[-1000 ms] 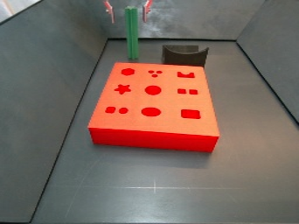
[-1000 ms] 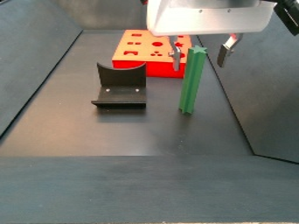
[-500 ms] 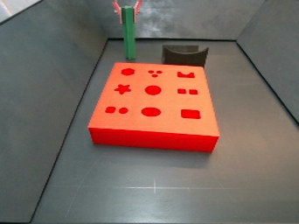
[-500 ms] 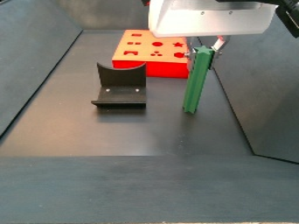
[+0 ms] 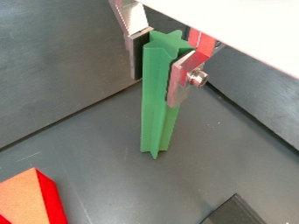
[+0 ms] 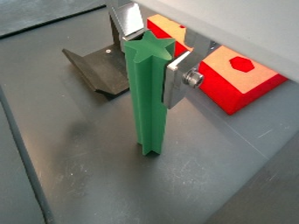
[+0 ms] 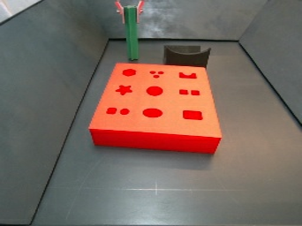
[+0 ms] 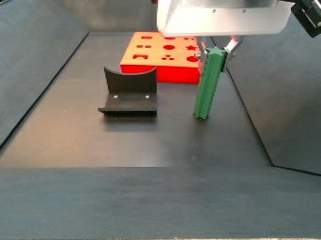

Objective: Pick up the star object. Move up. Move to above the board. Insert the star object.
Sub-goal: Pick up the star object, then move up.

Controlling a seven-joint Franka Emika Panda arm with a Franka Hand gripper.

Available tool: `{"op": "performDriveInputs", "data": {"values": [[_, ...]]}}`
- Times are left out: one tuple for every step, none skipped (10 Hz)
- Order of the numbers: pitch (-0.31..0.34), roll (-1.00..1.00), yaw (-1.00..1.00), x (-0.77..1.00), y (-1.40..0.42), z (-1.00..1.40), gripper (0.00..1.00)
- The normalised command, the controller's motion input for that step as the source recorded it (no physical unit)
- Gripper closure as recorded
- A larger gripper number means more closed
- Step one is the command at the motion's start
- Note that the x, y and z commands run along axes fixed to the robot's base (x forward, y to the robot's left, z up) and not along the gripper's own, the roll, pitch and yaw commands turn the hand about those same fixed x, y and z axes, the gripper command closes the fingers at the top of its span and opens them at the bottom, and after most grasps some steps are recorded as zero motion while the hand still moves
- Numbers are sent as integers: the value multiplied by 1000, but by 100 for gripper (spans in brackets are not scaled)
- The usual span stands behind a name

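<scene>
The star object (image 5: 156, 114) is a long green peg with a star-shaped end, standing upright on the dark floor behind the board. My gripper (image 5: 158, 57) is shut on its upper part, one silver finger (image 6: 177, 77) pressed on each side. In both side views the star object (image 7: 131, 40) (image 8: 207, 86) hangs straight down from the gripper (image 8: 216, 47), its lower end at or just off the floor; I cannot tell which. The board (image 7: 156, 124) is a flat red-orange block with dark shaped holes, a star hole (image 7: 122, 89) among them, and lies apart from the peg.
The fixture (image 8: 129, 92), a dark L-shaped bracket, stands on the floor beside the peg and next to the board's (image 8: 160, 58) far edge. Grey walls (image 7: 59, 53) enclose the floor on the sides and back.
One second ago the fingers stood apart on either side of the peg's top; they have since closed onto it. The peg stays upright in nearly the same place.
</scene>
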Motion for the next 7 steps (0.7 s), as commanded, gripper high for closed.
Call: {"op": "performDriveInputs", "data": {"values": [[0,0,0,0,0,0,100],[0,0,0,0,0,0,100],[0,0,0,0,0,0,100],[0,0,0,0,0,0,100],[0,0,0,0,0,0,100],[0,0,0,0,0,833,100],[53,-6,-4,-91,-6,733,100]]}}
